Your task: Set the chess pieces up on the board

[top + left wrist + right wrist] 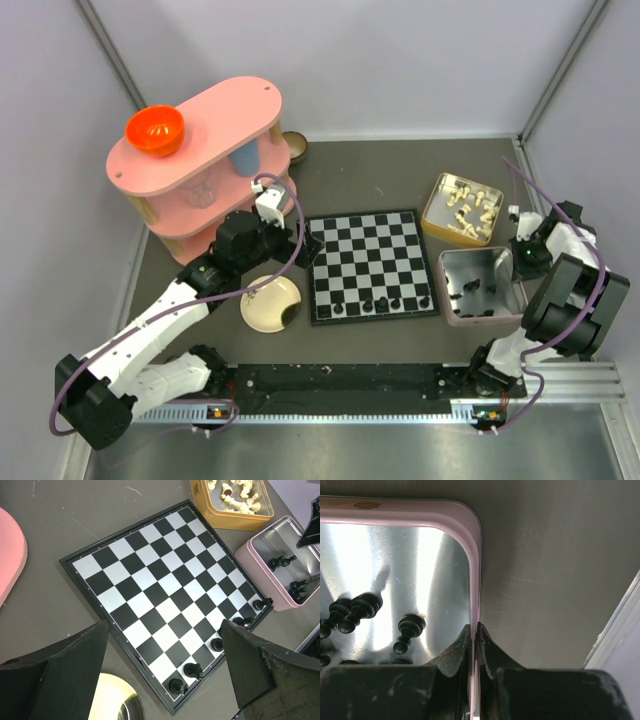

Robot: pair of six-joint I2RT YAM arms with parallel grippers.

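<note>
A handful of chess pieces [192, 670] are stood along the near row of the board [150, 580]; most squares are unfilled, and more pieces are seen lying in the pink tin [475, 555]. The right end effector [475, 630] is clenched on that tin's rim; the left end effector [164, 625] is held wide open above the board.

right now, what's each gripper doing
left gripper: open, holding nothing, above the board
right gripper: shut on the side wall of the pink tin

Left tool [164, 630] gapes wide (arm outstretched); right tool [474, 630] pinched tight.
</note>
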